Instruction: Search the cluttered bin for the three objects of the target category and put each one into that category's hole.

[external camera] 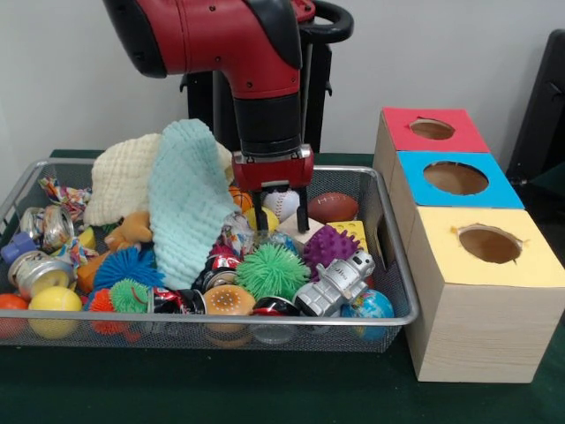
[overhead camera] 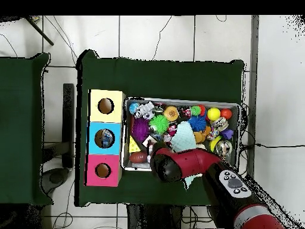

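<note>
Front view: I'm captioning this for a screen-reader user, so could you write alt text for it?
A red robot arm lowers its open gripper into a wire basket crammed with toys, spiky balls, crushed cans and two draped cloths. To the right of the basket stand three wooden boxes with round holes, topped red, blue and yellow.

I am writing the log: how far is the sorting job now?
Something looks done: the blue-topped box's hole shows an object inside. In hand: the gripper hangs open, empty, inside the wire basket. Left: colourful wrappers still show among the clutter.
</note>
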